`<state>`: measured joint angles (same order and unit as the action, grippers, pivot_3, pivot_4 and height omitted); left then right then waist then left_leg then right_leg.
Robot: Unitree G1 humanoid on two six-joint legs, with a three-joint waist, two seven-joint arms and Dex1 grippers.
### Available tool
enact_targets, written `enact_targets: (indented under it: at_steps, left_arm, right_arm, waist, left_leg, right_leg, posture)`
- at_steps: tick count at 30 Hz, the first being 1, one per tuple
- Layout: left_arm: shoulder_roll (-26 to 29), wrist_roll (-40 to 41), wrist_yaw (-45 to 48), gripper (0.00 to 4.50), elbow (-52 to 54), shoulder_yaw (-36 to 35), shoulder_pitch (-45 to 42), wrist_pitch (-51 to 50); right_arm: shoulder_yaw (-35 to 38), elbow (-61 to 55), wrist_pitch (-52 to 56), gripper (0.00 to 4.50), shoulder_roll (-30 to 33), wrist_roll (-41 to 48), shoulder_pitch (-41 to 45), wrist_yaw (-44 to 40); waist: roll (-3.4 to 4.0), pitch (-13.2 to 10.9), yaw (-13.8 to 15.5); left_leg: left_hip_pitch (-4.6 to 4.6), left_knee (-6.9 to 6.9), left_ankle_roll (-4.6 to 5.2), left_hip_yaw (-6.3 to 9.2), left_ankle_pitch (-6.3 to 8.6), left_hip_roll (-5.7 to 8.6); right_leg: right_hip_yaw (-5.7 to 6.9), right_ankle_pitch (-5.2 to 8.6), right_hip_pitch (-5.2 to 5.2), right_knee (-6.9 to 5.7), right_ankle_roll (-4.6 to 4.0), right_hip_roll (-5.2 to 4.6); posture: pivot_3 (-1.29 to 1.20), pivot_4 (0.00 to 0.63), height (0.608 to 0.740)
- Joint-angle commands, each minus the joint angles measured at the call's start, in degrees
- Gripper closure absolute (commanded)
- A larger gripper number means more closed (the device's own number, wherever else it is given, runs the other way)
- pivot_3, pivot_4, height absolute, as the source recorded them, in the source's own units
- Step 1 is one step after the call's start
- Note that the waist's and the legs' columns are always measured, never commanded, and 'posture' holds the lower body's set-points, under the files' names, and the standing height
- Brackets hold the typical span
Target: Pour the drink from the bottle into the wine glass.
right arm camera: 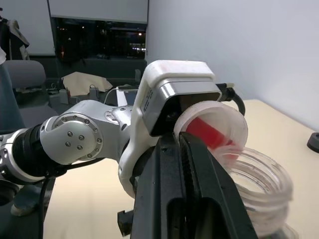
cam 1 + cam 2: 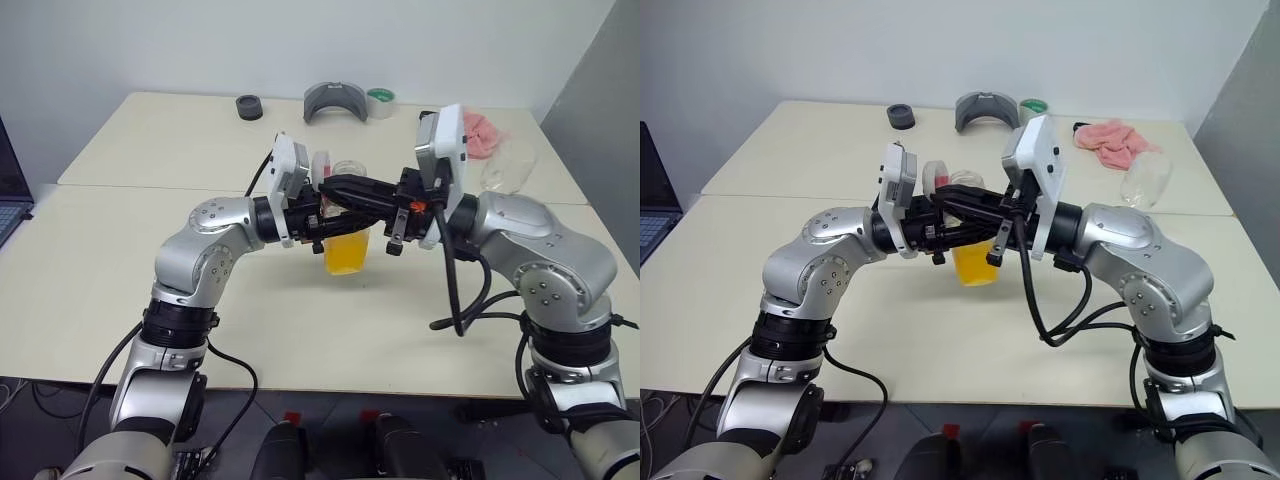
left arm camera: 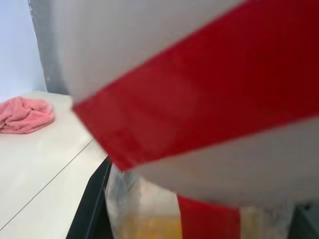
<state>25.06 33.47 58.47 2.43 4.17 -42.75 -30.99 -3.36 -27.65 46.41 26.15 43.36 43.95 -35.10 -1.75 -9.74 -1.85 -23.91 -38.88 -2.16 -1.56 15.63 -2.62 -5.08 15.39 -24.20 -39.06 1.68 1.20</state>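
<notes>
The left gripper held the bottle up over the table, fingers tight on it. The right gripper had its fingers pinched shut on the cap, beside the open neck. The wine glass lay far off. Best to put the cap down first and keep the drink upright.
</notes>
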Motion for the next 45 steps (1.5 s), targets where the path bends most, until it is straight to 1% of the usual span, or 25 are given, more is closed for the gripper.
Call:
enact_targets:
  at_steps: [1,5,9,12,15,18,24,28,34,37,40,42,45]
  left_arm:
    - [0.1,0.8,0.8,2.6,2.5,-0.8,-0.8,0.7]
    - [-0.2,0.6,0.9,2.6,2.2,-0.7,-1.0,0.8]
    - [-0.3,0.5,1.2,2.6,2.1,-0.7,-1.2,0.7]
    - [-0.2,0.5,1.2,2.6,2.1,-0.7,-1.3,0.7]
    - [0.0,0.6,1.3,2.6,2.2,-0.8,-1.1,0.5]
    - [0.2,0.6,1.2,2.6,2.4,-0.9,-1.1,0.4]
    - [0.6,0.7,1.1,2.6,2.7,-1.2,-0.7,0.2]
    - [0.6,0.8,0.8,2.6,2.9,-1.2,-0.5,0.2]
    - [0.4,0.8,0.6,2.6,2.9,-1.2,-0.5,0.4]
    - [0.2,0.8,0.5,2.6,2.9,-1.1,-0.5,0.4]
    - [0.2,0.8,0.5,2.6,2.9,-1.1,-0.5,0.3]
    - [0.1,0.9,0.5,2.6,3.0,-1.0,-0.6,0.2]
    - [0.2,0.9,0.5,2.6,3.2,-1.0,-0.6,0.0]
  right_arm:
    - [4.0,-2.3,0.8,4.48,2.0,2.9,0.1,-0.4]
    - [5.4,-1.7,1.0,4.48,1.3,4.5,0.7,1.1]
    - [6.5,-1.1,0.8,4.48,-0.6,6.2,1.6,2.9]
    - [8.9,-1.0,0.6,4.48,-2.9,9.7,2.3,5.3]
    - [9.6,-1.3,0.7,4.48,-2.9,10.8,2.6,6.3]
    - [10.0,-1.6,1.0,4.48,-1.1,10.4,1.4,6.2]
    - [12.1,-1.5,0.2,4.48,4.7,8.9,-2.9,4.9]
    - [14.1,1.0,-2.6,4.48,8.8,4.8,-6.1,4.1]
    - [16.2,4.0,-6.3,4.48,11.9,0.0,-13.4,2.7]
    - [15.9,4.3,-9.3,4.48,12.1,-3.1,-20.2,1.4]
    - [15.0,4.9,-12.1,4.48,11.3,-6.6,-26.7,1.3]
    - [14.4,5.5,-12.8,4.48,9.6,-9.0,-31.2,3.6]
    - [12.9,6.4,-14.1,4.48,7.6,-13.0,-35.5,6.1]
  waist:
    - [0.0,0.0,0.0]
    - [0.0,0.0,-0.1]
    - [0.0,0.0,0.0]
    - [0.0,0.0,0.0]
    - [0.0,0.0,0.0]
    - [0.0,0.0,0.0]
    - [0.0,0.0,0.0]
    - [0.0,0.0,0.0]
    - [-0.01,0.0,0.0]
    - [0.0,0.0,0.0]
    - [-0.01,0.0,0.1]
    - [-0.01,0.0,0.1]
    - [0.01,0.0,0.0]
  left_leg:
    - [0.0,0.0,0.0,0.0,0.0,0.0]
    - [0.01,0.0,0.0,-0.01,0.0,0.0]
    - [0.0,0.0,0.0,-0.01,0.0,0.01]
    - [0.0,0.0,0.0,-0.01,0.0,-0.01]
    - [0.0,0.0,0.0,0.0,0.0,-0.02]
    - [0.0,0.0,0.0,0.01,0.0,-0.02]
    - [-0.01,0.01,0.0,-0.02,0.0,0.0]
    - [-0.01,0.01,0.0,-0.01,0.0,0.03]
    - [0.0,0.01,0.0,-0.03,0.0,0.03]
    - [0.0,0.01,0.0,-0.05,0.0,0.03]
    - [-0.01,0.02,0.0,-0.04,0.0,0.05]
    - [0.01,0.02,0.0,-0.02,0.0,0.05]
    - [0.04,0.01,0.0,-0.07,0.0,0.05]
  right_leg:
    - [0.0,0.0,0.0,0.0,0.0,0.0]
    - [-0.01,0.0,0.0,0.0,0.0,0.01]
    - [-0.02,0.0,0.0,0.0,0.0,0.01]
    - [-0.01,0.0,0.0,0.0,0.0,0.01]
    - [-0.01,0.0,0.0,0.0,0.0,0.0]
    - [0.01,0.0,0.0,0.0,0.0,-0.01]
    - [-0.03,0.0,0.0,0.01,0.0,-0.02]
    - [-0.01,0.0,0.02,0.03,0.0,-0.01]
    - [-0.05,0.0,0.01,0.03,0.0,0.0]
    - [-0.06,0.0,0.02,0.04,0.01,0.0]
    - [-0.06,0.01,0.02,0.04,0.01,0.0]
    - [-0.06,0.01,0.06,0.06,0.02,0.0]
    - [-0.11,0.01,0.04,0.01,0.02,0.02]
  posture:
    - [0.0,0.15,0.74]
    - [0.0,0.15,0.74]
    - [0.0,0.15,0.74]
    - [0.0,0.15,0.74]
    - [0.0,0.15,0.74]
    - [0.0,0.15,0.74]
    - [0.0,0.15,0.74]
    - [0.0,0.15,0.74]
    - [0.0,0.15,0.74]
    - [0.0,0.15,0.74]
    - [0.0,0.15,0.74]
    - [0.0,0.15,0.74]
    - [0.0,0.15,0.74]
